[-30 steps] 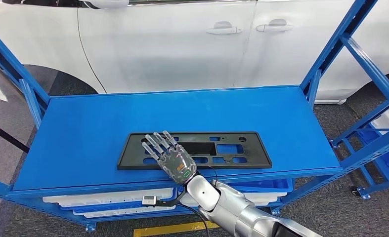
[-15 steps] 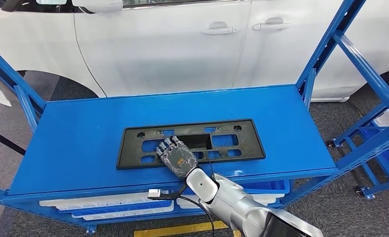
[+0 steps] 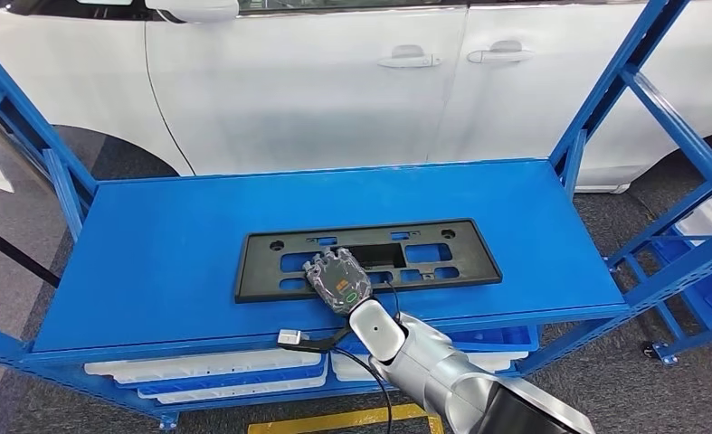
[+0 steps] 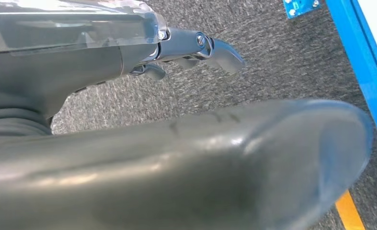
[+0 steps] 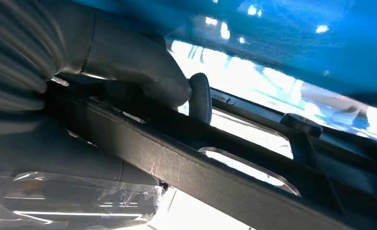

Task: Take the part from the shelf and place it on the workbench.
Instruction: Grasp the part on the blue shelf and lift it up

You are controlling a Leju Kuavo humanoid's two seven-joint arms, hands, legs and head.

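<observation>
the right hand point(image 3: 337, 281) grips the flat black plastic part point(image 3: 367, 258) on the blue metal shelf point(image 3: 153, 244); lifting and carrying are left. the left hand's point(image 4: 196, 45) fingers: open.

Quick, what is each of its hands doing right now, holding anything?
Right hand: fingers closed around the near edge of the black plastic frame on the blue shelf, gripping it.
Left hand: hangs over the floor; open and empty.
</observation>
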